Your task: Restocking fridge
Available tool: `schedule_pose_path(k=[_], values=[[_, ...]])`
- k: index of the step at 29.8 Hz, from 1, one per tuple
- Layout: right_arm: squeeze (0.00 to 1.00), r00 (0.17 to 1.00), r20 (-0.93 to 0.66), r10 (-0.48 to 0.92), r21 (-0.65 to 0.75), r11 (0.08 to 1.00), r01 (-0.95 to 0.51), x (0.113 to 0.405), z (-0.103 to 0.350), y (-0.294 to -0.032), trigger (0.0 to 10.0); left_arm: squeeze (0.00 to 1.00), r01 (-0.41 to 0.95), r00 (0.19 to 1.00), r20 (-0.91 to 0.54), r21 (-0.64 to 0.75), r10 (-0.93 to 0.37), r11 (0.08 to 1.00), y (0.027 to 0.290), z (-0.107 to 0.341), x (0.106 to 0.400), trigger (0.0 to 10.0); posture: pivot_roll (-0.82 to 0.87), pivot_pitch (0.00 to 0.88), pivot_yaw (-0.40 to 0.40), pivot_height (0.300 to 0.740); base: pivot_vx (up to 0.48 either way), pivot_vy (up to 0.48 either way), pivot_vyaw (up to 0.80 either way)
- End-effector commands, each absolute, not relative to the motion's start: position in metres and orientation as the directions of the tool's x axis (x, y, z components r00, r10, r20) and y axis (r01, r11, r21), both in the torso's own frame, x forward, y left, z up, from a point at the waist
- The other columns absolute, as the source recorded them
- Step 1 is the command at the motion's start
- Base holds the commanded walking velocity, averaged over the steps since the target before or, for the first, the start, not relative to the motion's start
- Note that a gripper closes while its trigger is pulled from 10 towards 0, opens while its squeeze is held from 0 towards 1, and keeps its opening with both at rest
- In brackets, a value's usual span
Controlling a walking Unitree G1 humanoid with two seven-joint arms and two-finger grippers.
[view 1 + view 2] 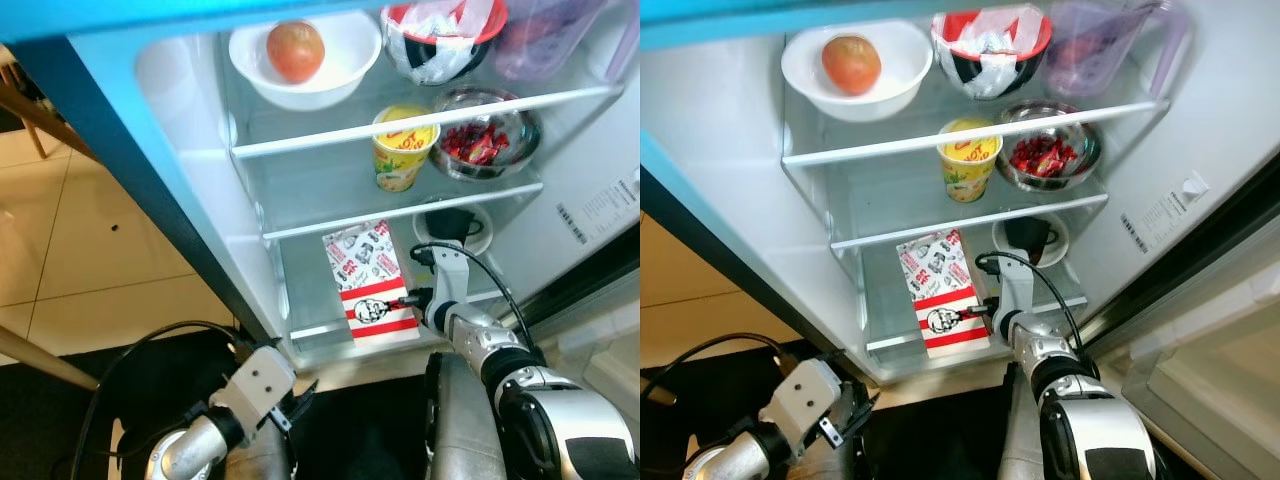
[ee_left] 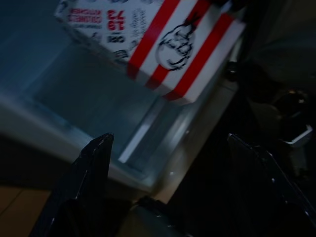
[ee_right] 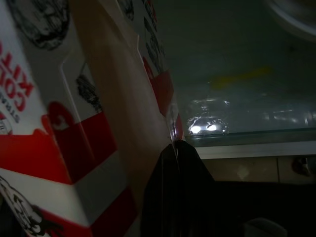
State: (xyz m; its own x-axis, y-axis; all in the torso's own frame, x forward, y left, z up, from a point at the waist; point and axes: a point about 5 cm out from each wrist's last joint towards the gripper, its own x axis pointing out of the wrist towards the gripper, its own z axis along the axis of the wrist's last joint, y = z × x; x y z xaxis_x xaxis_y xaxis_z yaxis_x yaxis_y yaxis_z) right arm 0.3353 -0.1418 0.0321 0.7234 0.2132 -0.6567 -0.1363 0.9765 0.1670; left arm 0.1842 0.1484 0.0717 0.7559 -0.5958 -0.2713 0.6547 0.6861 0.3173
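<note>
Placement step of the restocking: a red-and-white striped fast-food carton (image 1: 372,284) printed with a face logo is held by the right gripper just above the lowest glass shelf (image 1: 880,300) of the open fridge, its striped end toward the shelf's front lip. The right gripper (image 1: 412,297) reaches in at the carton's right side near that striped end; in the right wrist view both black fingers are closed on the carton's thin edge. Judged from this, the carton is nearly set down, and the next move calls for lowering it onto the shelf, letting go cleanly and drawing the arm straight back without dragging the carton off the lip. Just beyond the gripper, on the same shelf, a dark cup sits on a white saucer (image 1: 1031,239), near enough to be knocked. On the shelf above stand a yellow noodle cup (image 1: 403,148) and a metal bowl of red wrapped sweets (image 1: 486,137); the top shelf carries a white bowl with an apple (image 1: 296,50). The left gripper (image 1: 285,405) hangs low in front of the fridge, its jaws wide apart and holding nothing, as the left wrist view shows.
</note>
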Motion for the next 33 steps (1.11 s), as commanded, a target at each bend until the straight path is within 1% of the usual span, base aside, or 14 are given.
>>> schedule_pose_path(k=[1,8,9,10,11,12,13,17,21,22,24,25,30,33], values=[[0.00,0.702,-0.687,0.190,0.173,0.980,-0.097,0.330,0.025,-0.146,10.0,0.00,0.684,0.730,-0.303,0.303,-0.613,0.664,0.147,0.068,0.178,10.0,0.15,0.342,-0.003,0.517,0.000,0.000,0.00],[0.00,0.725,-0.679,0.118,0.148,0.989,-0.022,0.336,0.032,-0.154,10.0,0.00,0.687,0.726,-0.314,0.312,-0.612,0.656,0.148,0.074,0.177,10.0,0.18,0.360,0.007,0.517,0.000,0.000,0.00],[0.04,0.731,-0.674,0.109,0.152,0.988,-0.007,0.337,0.034,-0.156,10.0,0.00,0.686,0.727,-0.319,0.310,-0.608,0.658,0.149,0.074,0.176,10.0,0.19,0.361,0.007,0.517,0.000,0.000,0.00],[0.17,0.737,-0.668,0.099,0.160,0.987,0.012,0.339,0.036,-0.157,10.0,0.00,0.686,0.727,-0.322,0.308,-0.606,0.660,0.149,0.075,0.175,10.0,0.19,0.361,0.006,0.517,0.000,0.000,0.00],[0.17,0.737,-0.668,0.099,0.160,0.987,0.012,0.339,0.036,-0.157,10.0,0.00,0.686,0.727,-0.322,0.308,-0.606,0.660,0.149,0.075,0.175,10.0,0.19,0.361,0.006,0.517,0.000,0.000,0.00],[0.45,0.747,-0.658,0.091,0.168,0.985,0.028,0.341,0.039,-0.159,10.0,0.00,0.686,0.727,-0.325,0.306,-0.605,0.660,0.149,0.075,0.174,10.0,0.19,0.360,0.006,0.517,0.000,0.000,0.00],[1.00,0.761,-0.642,0.093,0.189,0.981,0.039,0.345,0.043,-0.159,10.0,0.00,0.686,0.727,-0.327,0.304,-0.604,0.661,0.148,0.075,0.172,10.0,0.19,0.360,0.006,0.517,0.000,0.000,0.00],[1.00,0.807,-0.578,0.123,0.220,0.975,0.009,0.356,0.059,-0.157,10.0,0.00,0.686,0.726,-0.332,0.297,-0.602,0.664,0.146,0.074,0.171,10.0,0.19,0.354,0.002,0.517,0.000,0.000,0.00],[1.00,0.831,-0.541,0.131,0.222,0.975,-0.009,0.362,0.068,-0.155,10.0,0.00,0.684,0.728,-0.333,0.294,-0.599,0.668,0.145,0.074,0.172,10.0,0.18,0.349,0.000,0.517,0.000,0.000,0.00],[0.43,0.833,-0.539,0.120,0.223,0.975,0.004,0.363,0.069,-0.156,10.0,0.00,0.683,0.729,-0.332,0.294,-0.598,0.669,0.145,0.074,0.173,10.0,0.18,0.346,-0.002,0.517,0.000,0.000,0.00],[0.43,0.834,-0.540,0.112,0.223,0.975,0.014,0.363,0.069,-0.157,10.0,0.00,0.682,0.730,-0.332,0.294,-0.597,0.670,0.144,0.074,0.173,10.0,0.18,0.346,-0.002,0.517,0.000,0.000,0.00],[0.00,0.838,-0.539,0.088,0.201,0.979,0.026,0.363,0.070,-0.162,10.0,0.00,0.681,0.731,-0.330,0.294,-0.597,0.671,0.143,0.074,0.174,10.0,0.17,0.342,-0.003,0.517,0.000,0.000,0.00],[0.00,0.868,-0.495,0.040,0.149,0.988,0.040,0.365,0.075,-0.177,10.0,0.00,0.679,0.733,-0.324,0.291,-0.598,0.674,0.140,0.073,0.177,10.0,0.15,0.336,-0.007,0.517,0.000,0.000,0.00],[0.00,0.883,-0.469,0.024,0.082,0.997,0.017,0.367,0.079,-0.186,10.0,0.00,0.680,0.732,-0.320,0.287,-0.601,0.675,0.137,0.073,0.178,10.0,0.14,0.332,-0.010,0.517,0.000,0.000,0.00]])
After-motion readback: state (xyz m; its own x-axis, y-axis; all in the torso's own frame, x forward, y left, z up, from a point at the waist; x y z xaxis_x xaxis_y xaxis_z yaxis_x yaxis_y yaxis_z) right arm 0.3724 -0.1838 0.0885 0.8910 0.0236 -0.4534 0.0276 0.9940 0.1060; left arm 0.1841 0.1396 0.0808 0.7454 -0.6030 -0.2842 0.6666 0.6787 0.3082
